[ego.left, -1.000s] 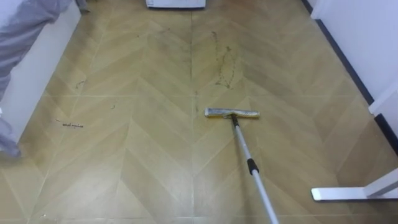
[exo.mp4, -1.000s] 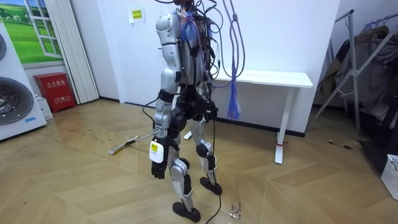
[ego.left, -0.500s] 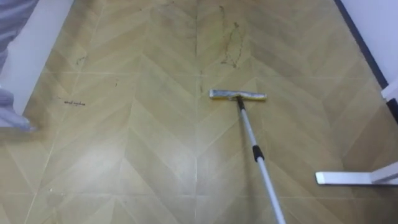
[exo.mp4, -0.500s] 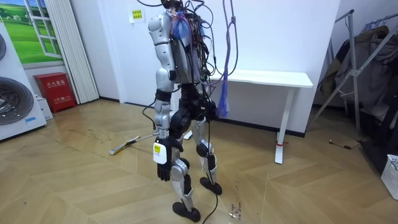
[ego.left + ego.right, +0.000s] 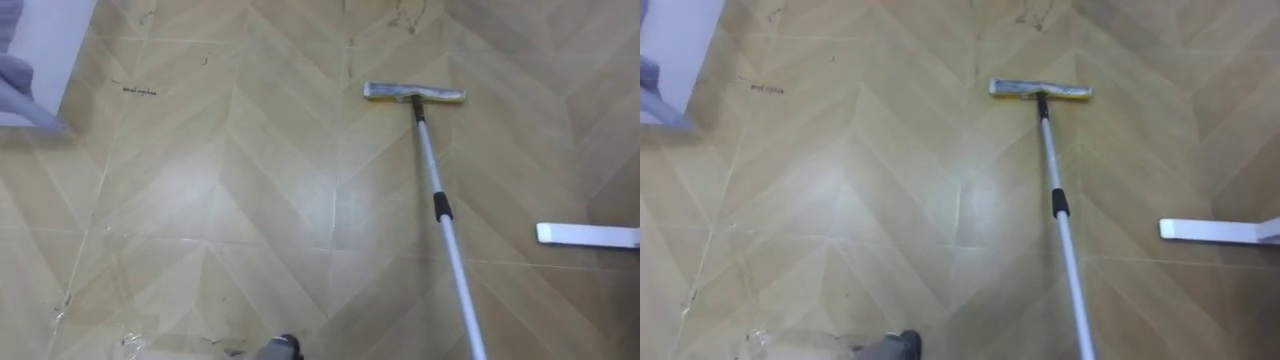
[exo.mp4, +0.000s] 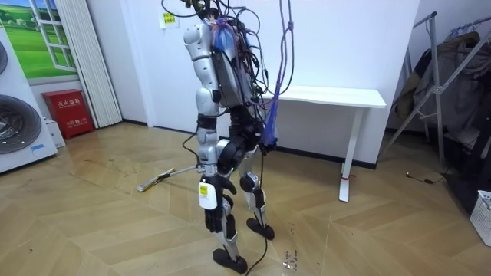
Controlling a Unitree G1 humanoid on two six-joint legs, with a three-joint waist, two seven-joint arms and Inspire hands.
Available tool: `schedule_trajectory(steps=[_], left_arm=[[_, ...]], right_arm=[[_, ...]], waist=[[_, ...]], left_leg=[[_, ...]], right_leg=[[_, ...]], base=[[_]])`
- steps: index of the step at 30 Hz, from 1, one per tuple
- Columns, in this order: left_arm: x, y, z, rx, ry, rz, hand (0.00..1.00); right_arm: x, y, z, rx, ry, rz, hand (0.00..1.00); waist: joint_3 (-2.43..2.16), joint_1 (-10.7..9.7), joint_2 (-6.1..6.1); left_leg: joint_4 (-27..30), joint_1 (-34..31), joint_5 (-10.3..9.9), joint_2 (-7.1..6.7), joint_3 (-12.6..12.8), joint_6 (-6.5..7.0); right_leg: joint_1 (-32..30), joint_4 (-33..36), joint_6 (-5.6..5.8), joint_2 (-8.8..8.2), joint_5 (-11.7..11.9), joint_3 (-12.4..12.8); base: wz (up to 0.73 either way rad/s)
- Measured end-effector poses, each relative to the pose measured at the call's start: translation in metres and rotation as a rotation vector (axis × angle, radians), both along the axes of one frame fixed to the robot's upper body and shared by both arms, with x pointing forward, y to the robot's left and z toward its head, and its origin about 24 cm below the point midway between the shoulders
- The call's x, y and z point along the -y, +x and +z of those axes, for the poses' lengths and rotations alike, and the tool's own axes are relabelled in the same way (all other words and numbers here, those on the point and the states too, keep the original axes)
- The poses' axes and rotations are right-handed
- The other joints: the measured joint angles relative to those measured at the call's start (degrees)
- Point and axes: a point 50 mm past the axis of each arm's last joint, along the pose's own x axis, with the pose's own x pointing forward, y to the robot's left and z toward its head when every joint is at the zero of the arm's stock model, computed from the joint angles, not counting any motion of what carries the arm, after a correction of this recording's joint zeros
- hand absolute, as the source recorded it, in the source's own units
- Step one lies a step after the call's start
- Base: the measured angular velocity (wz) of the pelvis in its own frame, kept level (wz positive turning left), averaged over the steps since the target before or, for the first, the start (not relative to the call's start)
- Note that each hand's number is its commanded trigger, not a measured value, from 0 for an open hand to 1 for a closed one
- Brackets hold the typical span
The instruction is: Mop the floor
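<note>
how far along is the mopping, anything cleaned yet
Nothing shows as done: no wiped streak is visible on the floor. In hand: the mop head lies flat on the boards, its pole running back to the lower right. To do: the dark scribble at upper left and the marks just beyond the head.

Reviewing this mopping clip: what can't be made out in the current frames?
Mop pole: upper end cut off by the eye views' bottom edge; in the room view the robot's legs hide it, so what holds it cannot be told.
Dark floor marks: too small to tell dirt from scuffs.
White table foot: cut by the right edge.
</note>
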Motion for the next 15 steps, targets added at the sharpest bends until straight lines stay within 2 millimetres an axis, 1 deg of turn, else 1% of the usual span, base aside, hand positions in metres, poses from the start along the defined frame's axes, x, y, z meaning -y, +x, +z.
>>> schedule_trajectory(steps=[1, 2, 3, 4, 5, 6, 7, 8, 9, 10, 11, 12, 13, 14, 15], left_arm=[[0.000, 0.000, 0.000, 0.005, 0.001, -0.001, 0.00], [0.001, 0.000, 0.000, 0.006, 0.004, -0.011, 0.00], [0.002, -0.003, -0.001, -0.003, 0.002, -0.009, 0.00], [0.002, -0.004, -0.001, -0.004, 0.001, -0.009, 0.00], [0.004, -0.008, -0.002, -0.011, -0.006, -0.001, 0.00], [0.006, -0.010, -0.002, -0.007, -0.015, 0.010, 0.00], [0.005, -0.009, -0.002, -0.001, -0.017, 0.014, 0.00], [0.004, -0.005, -0.002, 0.013, -0.015, -0.003, 0.00], [0.001, 0.001, 0.000, 0.038, -0.011, -0.016, 0.00], [0.000, 0.006, 0.001, 0.058, -0.010, -0.020, 0.00], [-0.002, 0.015, 0.003, 0.085, -0.014, -0.026, 0.00], [-0.003, 0.014, 0.003, 0.081, -0.017, -0.026, 0.00], [-0.004, 0.013, 0.003, 0.077, -0.016, -0.025, 0.00], [-0.005, 0.014, 0.003, 0.075, -0.013, -0.024, 0.00], [-0.005, 0.018, 0.004, 0.087, -0.017, -0.028, 0.00]], right_arm=[[0.000, 0.000, 0.000, 0.002, -0.003, 0.002, 1.00], [0.001, 0.000, 0.000, -0.003, -0.010, 0.002, 1.00], [0.002, 0.005, 0.001, 0.002, -0.017, 0.008, 1.00], [0.003, 0.008, 0.001, 0.002, -0.022, 0.015, 1.00], [0.006, 0.016, 0.003, 0.005, -0.038, 0.033, 1.00], [0.010, 0.032, 0.006, 0.037, -0.054, 0.049, 1.00], [0.011, 0.042, 0.008, 0.060, -0.059, 0.055, 1.00], [0.013, 0.063, 0.012, 0.111, -0.065, 0.055, 1.00], [0.015, 0.085, 0.018, 0.172, -0.066, 0.035, 1.00], [0.015, 0.094, 0.020, 0.201, -0.066, 0.030, 1.00], [0.017, 0.112, 0.026, 0.254, -0.066, 0.023, 1.00], [0.016, 0.121, 0.029, 0.279, -0.059, 0.022, 1.00], [0.015, 0.127, 0.031, 0.295, -0.053, 0.029, 1.00], [0.015, 0.130, 0.032, 0.314, -0.041, 0.023, 1.00], [0.017, 0.128, 0.032, 0.317, -0.033, 0.004, 1.00]], waist=[[0.00, 0.2, 0.01], [0.05, 0.6, -0.08], [0.19, 1.4, -0.25], [0.27, 2.0, -0.37], [0.22, 2.9, -0.55], [0.31, 3.2, -0.67], [0.36, 3.3, -0.85], [0.52, 3.3, -1.23], [0.97, 3.3, -1.84], [1.11, 3.5, -2.08], [1.21, 4.7, -2.26], [1.19, 5.3, -2.25], [1.25, 5.3, -2.25], [1.12, 5.1, -2.11], [1.05, 4.9, -2.08]], left_leg=[[1.5, -0.9, 0.0, 0.16, 0.5, -0.03], [6.3, -3.1, 0.4, 0.59, 1.2, -0.43], [13.3, -5.9, 1.9, 1.36, 2.0, -0.35], [16.8, -7.2, 3.2, 1.67, 2.4, 0.09], [22.6, -9.6, 6.0, 2.56, 3.7, 0.82], [24.5, -10.9, 8.4, 2.86, 4.6, 1.57], [24.7, -11.0, 8.7, 3.24, 5.2, 1.50], [23.4, -11.0, 8.2, 3.27, 6.1, 1.38], [18.9, -10.8, 6.9, 3.17, 8.0, 1.47], [15.7, -10.7, 6.5, 3.09, 9.0, 1.58], [9.1, -10.0, 6.4, 3.21, 10.7, 1.42], [3.6, -9.1, 6.4, 3.00, 11.7, 1.45], [2.7, -9.0, 6.5, 2.73, 12.1, 2.97], [1.9, -8.3, 5.9, 1.88, 12.7, 3.88], [0.4, -7.4, 5.5, 0.82, 12.7, 4.59]], right_leg=[[-0.8, 1.4, -0.43, -0.48, -0.7, -0.1], [-1.8, 4.4, -1.36, -0.82, -2.7, -0.3], [-2.0, 7.2, -1.76, -0.69, -4.7, -0.2], [-2.0, 8.5, -2.15, -0.68, -5.4, -0.1], [-1.7, 10.7, -2.90, -0.69, -6.6, 0.0], [-1.6, 12.0, -3.09, -0.69, -7.2, 0.4], [-1.6, 12.2, -3.07, -0.63, -7.3, 0.6], [-1.9, 12.3, -2.95, -0.51, -7.5, 1.3], [-2.6, 12.3, -2.86, -0.16, -7.3, 2.3], [-3.0, 12.3, -2.78, 0.01, -7.3, 2.8], [-3.3, 12.0, -2.77, 0.36, -7.3, 3.3], [-3.1, 11.8, -2.82, 0.39, -7.3, 3.7], [-2.7, 11.7, -2.41, 0.19, -7.5, 3.8], [-1.6, 10.7, -1.59, -0.55, -7.9, 3.7], [-0.2, 8.4, -0.53, -0.89, -7.6, 3.6]], base=[[0.17], [0.00], [-0.13], [-0.35], [-0.36], [-0.30], [0.00], [0.27], [0.34], [0.19], [-0.09], [-0.16], [0.00], [0.24], [0.29]])
